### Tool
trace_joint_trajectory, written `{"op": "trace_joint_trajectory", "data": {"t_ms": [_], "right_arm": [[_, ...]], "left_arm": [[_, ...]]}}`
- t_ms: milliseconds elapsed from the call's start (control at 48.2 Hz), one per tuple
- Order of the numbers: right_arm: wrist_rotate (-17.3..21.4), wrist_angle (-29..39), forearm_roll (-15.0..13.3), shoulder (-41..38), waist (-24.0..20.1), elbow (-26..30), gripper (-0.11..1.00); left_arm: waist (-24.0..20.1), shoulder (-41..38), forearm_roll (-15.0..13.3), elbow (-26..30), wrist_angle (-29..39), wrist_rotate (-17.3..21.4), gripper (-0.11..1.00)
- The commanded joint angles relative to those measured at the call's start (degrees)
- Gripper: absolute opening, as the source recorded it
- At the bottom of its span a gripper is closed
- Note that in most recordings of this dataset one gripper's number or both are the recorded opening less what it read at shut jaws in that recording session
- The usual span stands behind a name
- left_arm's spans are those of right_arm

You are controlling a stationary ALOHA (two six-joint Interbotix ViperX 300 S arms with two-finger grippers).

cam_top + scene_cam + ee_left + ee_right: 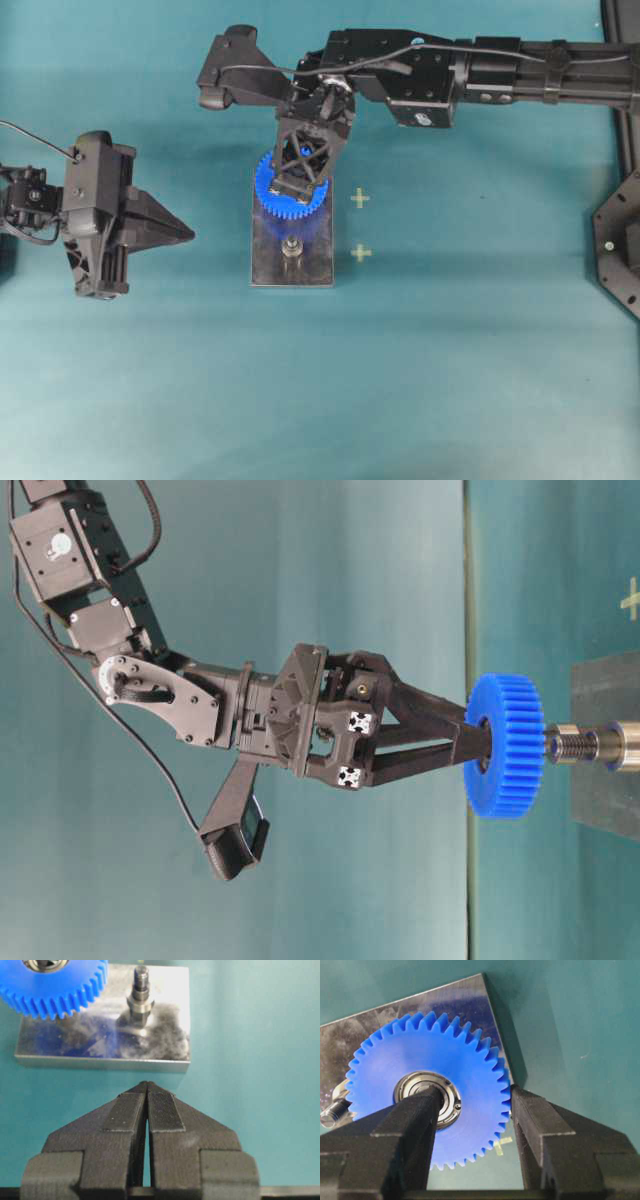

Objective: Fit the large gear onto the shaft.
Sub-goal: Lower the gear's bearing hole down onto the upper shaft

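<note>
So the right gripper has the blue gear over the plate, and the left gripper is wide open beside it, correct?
Not quite. The left gripper is shut, its fingertips pressed together, as the left wrist view shows; it holds nothing and sits off to the side of the grey plate. The rest stands: the right gripper holds the large gear over the plate.

Work surface: teal mat [450,380], matte, evenly lit, soft shadows only. Two pale yellow cross marks [360,199] just right of centre, one at 6 o'clock of the other. Black fixture [622,240] at 3 o'clock edge.
</note>
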State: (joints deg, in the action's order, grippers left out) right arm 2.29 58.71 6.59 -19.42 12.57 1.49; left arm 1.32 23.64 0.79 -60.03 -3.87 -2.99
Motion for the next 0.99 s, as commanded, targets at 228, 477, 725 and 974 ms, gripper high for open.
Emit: {"op": "trace_joint_trajectory", "data": {"t_ms": [228, 477, 725, 974], "right_arm": [[-0.6, 1.1, 0.4, 1.1, 0.3, 1.5, 0.48], [-0.6, 1.4, 0.4, 0.9, 0.4, 1.5, 0.48], [-0.3, 1.1, 0.4, 0.4, 0.4, 1.7, 0.48], [-0.3, 0.9, 0.4, 0.0, 0.4, 1.7, 0.63]], "left_arm": [[0.0, 0.3, 0.1, 0.6, -0.5, -0.2, 0.00], [0.1, 0.3, 0.1, 0.9, -0.5, -0.2, 0.00], [0.0, 0.3, 0.2, 0.9, -0.5, -0.2, 0.00], [0.1, 0.3, 0.1, 1.1, -0.5, -1.6, 0.00]]}}
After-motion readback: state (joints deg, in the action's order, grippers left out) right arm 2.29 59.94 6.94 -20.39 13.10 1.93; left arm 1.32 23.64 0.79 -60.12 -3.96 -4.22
